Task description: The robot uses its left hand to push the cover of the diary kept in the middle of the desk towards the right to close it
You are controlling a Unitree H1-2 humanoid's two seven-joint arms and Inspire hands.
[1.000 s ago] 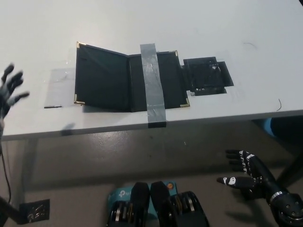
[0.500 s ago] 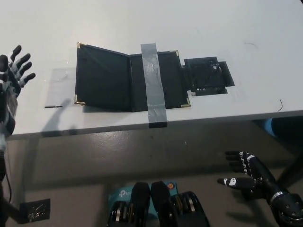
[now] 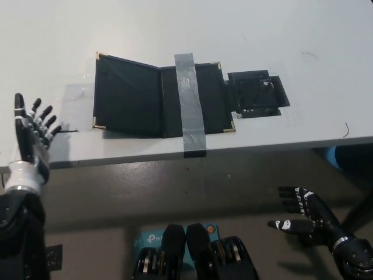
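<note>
White surface (image 3: 291,35) carries an open black diary (image 3: 137,96) taped down by grey tape (image 3: 190,105); left robot hand (image 3: 32,137) spread, empty, beside it; right robot hand (image 3: 306,213) spread, empty, below the edge.

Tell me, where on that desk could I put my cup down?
The desk is bare behind the open diary and at the far right, past the black patch. The near edge is crowded: a grey tape strip crosses the diary, and the left hand is raised at the left corner. The right hand rests below.

Black diary (image 3: 131,96) with gold corners, grey tape (image 3: 190,105), white desk (image 3: 233,29).
</note>
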